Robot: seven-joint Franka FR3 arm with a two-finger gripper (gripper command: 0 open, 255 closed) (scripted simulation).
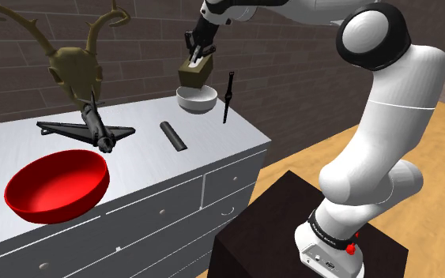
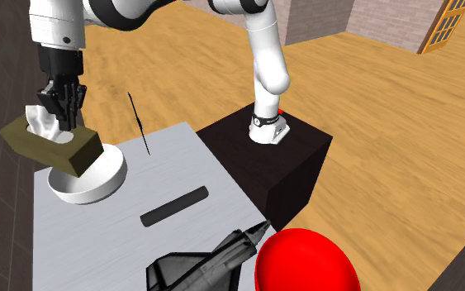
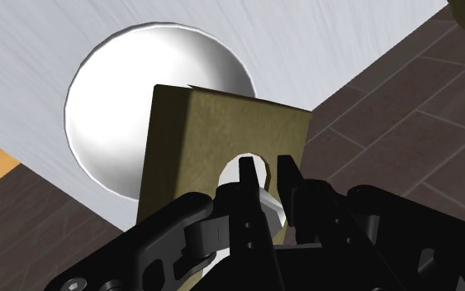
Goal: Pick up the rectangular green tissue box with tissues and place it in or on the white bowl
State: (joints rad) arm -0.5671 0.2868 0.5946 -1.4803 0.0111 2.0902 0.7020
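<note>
- A thin black strap (image 1: 228,96) is standing upright beside the tool (image 1: 199,55), and a black bar (image 1: 173,136) is lying farther off on the bench (image 1: 137,170).
- The tool is clamping the tissue tuft of the olive box (image 1: 193,75), which is hanging directly beneath it, just over the bowl (image 1: 197,99).
- The box's opening is facing the tool, and its long axis is lying near level.

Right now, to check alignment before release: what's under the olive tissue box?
The round white bowl lies partly beneath the olive rectangular tissue box held by the end effector. The box covers part of the bowl's rim and hollow.
</note>
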